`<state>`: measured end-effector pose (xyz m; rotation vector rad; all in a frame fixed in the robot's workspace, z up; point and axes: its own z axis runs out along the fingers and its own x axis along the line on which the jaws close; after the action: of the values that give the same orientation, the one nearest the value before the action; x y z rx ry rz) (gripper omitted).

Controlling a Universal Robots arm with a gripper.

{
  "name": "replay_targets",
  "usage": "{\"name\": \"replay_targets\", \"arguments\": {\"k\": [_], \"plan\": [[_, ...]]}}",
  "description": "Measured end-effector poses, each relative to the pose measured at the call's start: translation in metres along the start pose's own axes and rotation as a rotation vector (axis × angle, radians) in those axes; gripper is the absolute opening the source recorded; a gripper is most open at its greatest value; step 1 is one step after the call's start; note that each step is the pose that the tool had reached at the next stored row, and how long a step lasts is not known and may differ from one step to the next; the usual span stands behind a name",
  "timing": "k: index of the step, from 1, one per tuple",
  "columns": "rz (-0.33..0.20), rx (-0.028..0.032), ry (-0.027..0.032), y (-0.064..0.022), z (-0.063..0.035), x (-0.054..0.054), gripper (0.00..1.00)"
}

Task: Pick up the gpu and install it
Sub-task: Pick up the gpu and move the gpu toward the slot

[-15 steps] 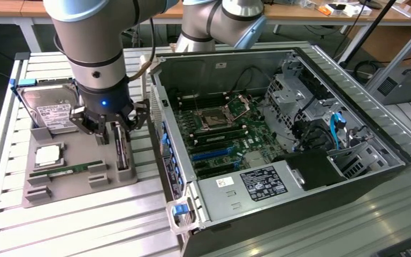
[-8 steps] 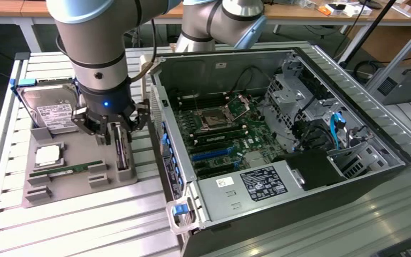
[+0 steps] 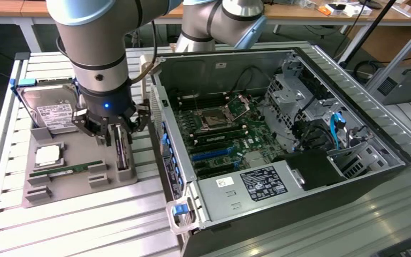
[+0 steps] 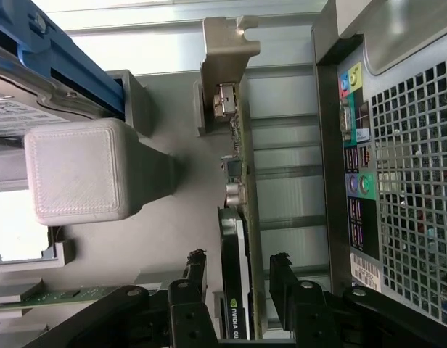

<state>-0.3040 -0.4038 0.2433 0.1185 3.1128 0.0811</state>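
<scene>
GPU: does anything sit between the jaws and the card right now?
Nothing visible does. The open jaws straddle the gpu, which stands on edge in the gray tray. One jaw is on each side, with a bare gap between it and the card's face.

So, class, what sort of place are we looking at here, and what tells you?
Probably a robotics lab or workshop: a robot arm reaches down over a parts tray, beside an open computer case, all on a slatted metal bench.
</scene>
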Motion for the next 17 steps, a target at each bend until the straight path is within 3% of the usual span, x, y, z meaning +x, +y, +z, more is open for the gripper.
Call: {"name": "replay_targets", "arguments": {"k": [9, 10, 13, 17], "plan": [[0.0, -0.0001, -0.0001, -0.0001, 0.0, 0.0, 0.48], [0.0, -0.0001, -0.0001, -0.0001, 0.0, 0.0, 0.47], [0.0, 0.0, 0.0, -0.0001, 0.0, 0.0, 0.28], [0.0, -0.0001, -0.0001, -0.0001, 0.0, 0.0, 0.27]]}}
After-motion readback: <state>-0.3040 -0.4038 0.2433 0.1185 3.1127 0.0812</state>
